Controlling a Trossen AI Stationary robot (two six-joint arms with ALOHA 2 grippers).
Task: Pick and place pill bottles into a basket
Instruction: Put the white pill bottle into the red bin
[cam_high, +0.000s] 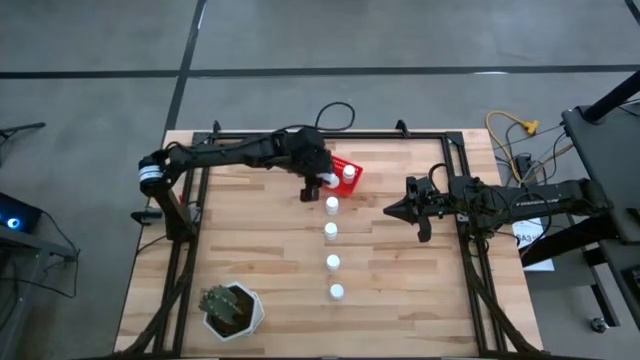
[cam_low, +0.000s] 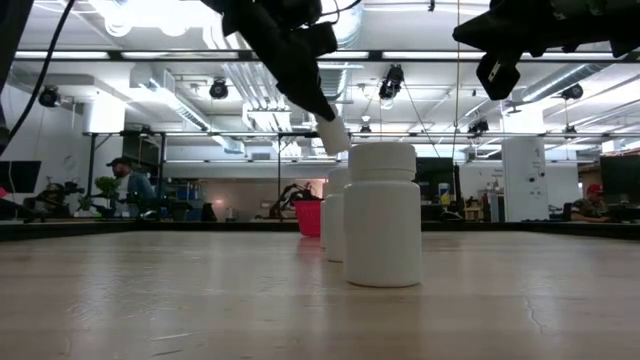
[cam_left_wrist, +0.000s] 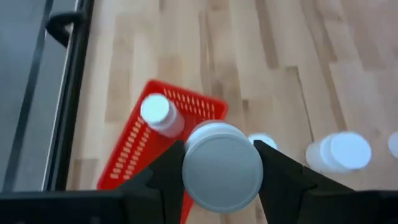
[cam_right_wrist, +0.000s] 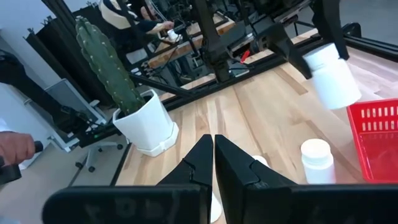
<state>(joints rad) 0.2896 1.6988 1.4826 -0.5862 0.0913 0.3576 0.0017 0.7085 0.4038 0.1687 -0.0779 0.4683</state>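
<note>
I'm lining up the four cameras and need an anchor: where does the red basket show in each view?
High view: the red basket sits at the table's far middle, beside the left gripper.
Low view: a small red patch behind the row of bottles.
Left wrist view: lower left of centre, one bottle inside.
Right wrist view: at the right edge.
Shared landmark: the held bottle, which the left gripper carries beside the basket.

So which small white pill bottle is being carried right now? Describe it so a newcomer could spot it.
Start at the bright red slotted plastic basket near the table's far edge. Beside it, the left gripper clamps one white capped bottle in the air; four others stand in a row on the wood, and one is inside the basket.
</note>
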